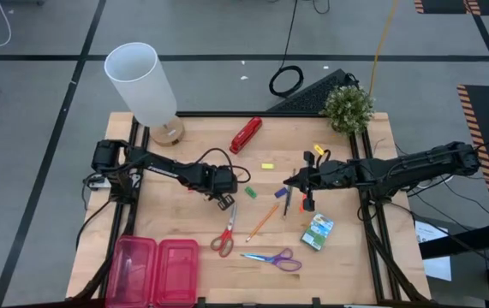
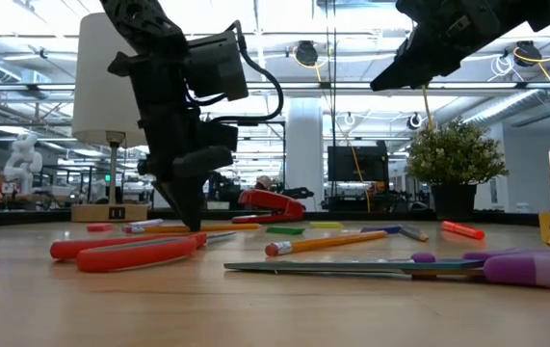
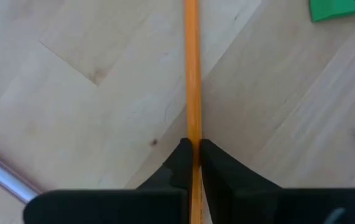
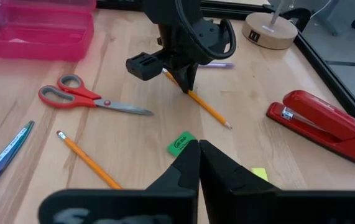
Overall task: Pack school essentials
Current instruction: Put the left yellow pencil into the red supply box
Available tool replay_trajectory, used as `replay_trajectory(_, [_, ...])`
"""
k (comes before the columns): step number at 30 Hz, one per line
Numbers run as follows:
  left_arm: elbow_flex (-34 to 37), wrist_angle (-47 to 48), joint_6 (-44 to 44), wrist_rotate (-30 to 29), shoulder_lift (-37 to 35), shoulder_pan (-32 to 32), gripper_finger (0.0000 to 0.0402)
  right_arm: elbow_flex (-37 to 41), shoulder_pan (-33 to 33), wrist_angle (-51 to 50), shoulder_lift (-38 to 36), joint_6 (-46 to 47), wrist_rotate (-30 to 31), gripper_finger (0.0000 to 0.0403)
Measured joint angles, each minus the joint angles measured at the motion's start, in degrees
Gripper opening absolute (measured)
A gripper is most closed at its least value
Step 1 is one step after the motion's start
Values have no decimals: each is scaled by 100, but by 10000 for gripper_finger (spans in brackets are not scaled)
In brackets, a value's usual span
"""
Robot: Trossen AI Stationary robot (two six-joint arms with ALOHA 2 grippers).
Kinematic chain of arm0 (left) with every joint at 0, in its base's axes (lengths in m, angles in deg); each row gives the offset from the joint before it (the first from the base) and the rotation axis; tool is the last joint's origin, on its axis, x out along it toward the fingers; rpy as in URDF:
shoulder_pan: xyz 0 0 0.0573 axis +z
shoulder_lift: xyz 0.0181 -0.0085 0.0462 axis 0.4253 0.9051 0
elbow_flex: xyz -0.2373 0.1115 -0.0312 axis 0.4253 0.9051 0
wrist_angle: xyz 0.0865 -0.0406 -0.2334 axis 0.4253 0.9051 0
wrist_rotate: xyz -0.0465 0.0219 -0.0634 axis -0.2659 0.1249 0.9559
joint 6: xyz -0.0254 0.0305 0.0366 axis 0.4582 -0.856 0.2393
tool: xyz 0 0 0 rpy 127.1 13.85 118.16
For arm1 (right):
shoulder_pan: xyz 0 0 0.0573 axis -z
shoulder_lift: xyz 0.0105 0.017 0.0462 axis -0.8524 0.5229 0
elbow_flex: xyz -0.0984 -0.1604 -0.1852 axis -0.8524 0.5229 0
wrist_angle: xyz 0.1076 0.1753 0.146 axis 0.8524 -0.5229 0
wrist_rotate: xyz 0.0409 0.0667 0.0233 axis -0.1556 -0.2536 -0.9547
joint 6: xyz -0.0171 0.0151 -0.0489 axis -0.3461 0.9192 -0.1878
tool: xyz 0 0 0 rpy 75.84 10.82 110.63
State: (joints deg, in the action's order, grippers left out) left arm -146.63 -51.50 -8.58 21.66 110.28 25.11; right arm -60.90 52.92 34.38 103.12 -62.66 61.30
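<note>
My left gripper (image 1: pixel 224 200) is down at the table's middle, shut on an orange pencil (image 4: pixel 208 109). My right gripper (image 1: pixel 289 181) hovers shut and empty above the table, right of centre. Loose on the wood lie a second orange pencil (image 1: pixel 263 221), red-handled scissors (image 1: pixel 225 235), purple-handled scissors (image 1: pixel 274 258), a green eraser (image 1: pixel 249 192), a yellow eraser (image 1: pixel 267 166), a blue eraser (image 1: pixel 280 193), dark pens (image 1: pixel 287 202) and the green crayon box (image 1: pixel 318 231). An open pink case (image 1: pixel 157 269) sits at the near left. My left gripper pinches the orange pencil's shaft (image 3: pixel 192 134) between its two fingers, nearer the blunt end than the point. The fingers come from above, pointing down, and stand across the pencil. The pencil's pointed end (image 4: pixel 229 126) rests on the table.
A red stapler (image 1: pixel 246 134) lies toward the far edge, a white lamp (image 1: pixel 146 85) stands at the far left corner and a small plant (image 1: pixel 348 109) at the far right. An orange marker (image 1: pixel 319 150) lies near the right arm.
</note>
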Motion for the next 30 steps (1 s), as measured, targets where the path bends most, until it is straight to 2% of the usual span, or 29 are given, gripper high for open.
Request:
replay_trajectory(12, [-15, -24, -28, 42, -126, -2, 21, 0, 20, 253, 117, 18, 21, 0])
replay_trajectory(20, [-11, -19, -104, 74, -455, -138, 21, 0, 47, 1237, 1044, 10, 21, 6])
replay_trajectory(24, [-13, -2, -227, 127, -710, -275, 21, 1, 112, 1856, 1693, -72, -15, 41])
replay_trajectory(30, [-17, -55, -731, 131, -1012, -554, 21, -2, 145, 2915, 2452, -205, -168, 128])
